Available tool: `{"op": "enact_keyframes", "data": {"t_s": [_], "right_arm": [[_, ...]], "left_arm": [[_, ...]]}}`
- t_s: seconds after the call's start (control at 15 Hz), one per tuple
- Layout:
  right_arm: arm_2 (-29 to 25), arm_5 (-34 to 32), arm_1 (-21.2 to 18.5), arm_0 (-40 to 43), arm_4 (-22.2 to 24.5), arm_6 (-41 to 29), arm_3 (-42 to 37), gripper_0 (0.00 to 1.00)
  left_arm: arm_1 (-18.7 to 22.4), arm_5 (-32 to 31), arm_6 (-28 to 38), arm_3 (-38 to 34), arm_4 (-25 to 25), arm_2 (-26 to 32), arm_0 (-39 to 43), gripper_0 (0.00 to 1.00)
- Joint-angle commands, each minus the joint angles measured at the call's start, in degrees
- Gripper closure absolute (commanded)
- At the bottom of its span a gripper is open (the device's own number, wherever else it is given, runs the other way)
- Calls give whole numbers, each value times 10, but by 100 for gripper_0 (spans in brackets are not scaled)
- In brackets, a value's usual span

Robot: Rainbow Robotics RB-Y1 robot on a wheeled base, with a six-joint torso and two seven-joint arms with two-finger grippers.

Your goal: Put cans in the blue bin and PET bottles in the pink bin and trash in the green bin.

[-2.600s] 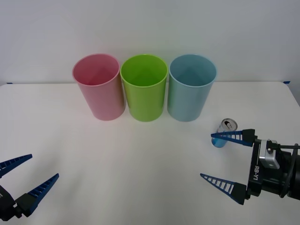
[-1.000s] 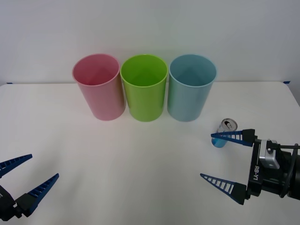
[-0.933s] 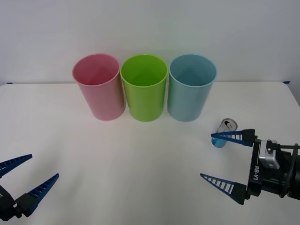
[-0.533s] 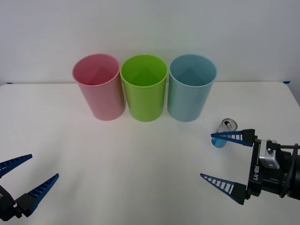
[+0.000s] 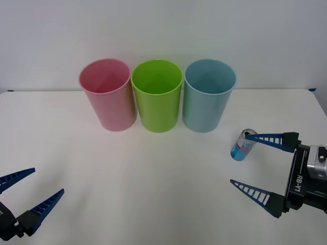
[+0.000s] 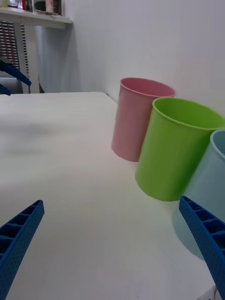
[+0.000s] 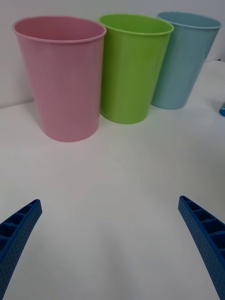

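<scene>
Just in front of the blue bin (image 5: 209,95), a small can (image 5: 241,146) is standing slightly tilted on the white counter (image 5: 153,173), showing a blue base, pale printed body and silver top. Beside the can, the right hand (image 5: 254,162) is hovering with fingers spread, one finger partly hiding its top from the front view; well away from the can, the left hand (image 5: 28,190) is hanging open.

A white matte worktop (image 5: 153,178) is seen across the scene, evenly lit, with soft shadows only. Its far edge is met by a plain pale grey wall (image 5: 163,30). Small blue marks are noted at the far left (image 5: 10,90) and far right (image 5: 312,90) worktop corners. In the right wrist view, a shelf (image 6: 33,14) is seen high on the wall.
</scene>
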Motion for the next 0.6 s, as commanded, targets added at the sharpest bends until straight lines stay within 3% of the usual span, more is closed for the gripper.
{"op": "enact_keyframes", "data": {"t_s": [0.07,0.27,0.6], "right_arm": [[-25,1,0,21,-29,-3,13,0],[-44,4,-1,53,-53,-1,23,0],[-55,68,-1,123,-85,17,35,0]], "left_arm": [[0,0,0,0,0,0,0,0],[0,0,0,0,0,0,0,0],[0,0,0,0,0,0,0,0]]}}
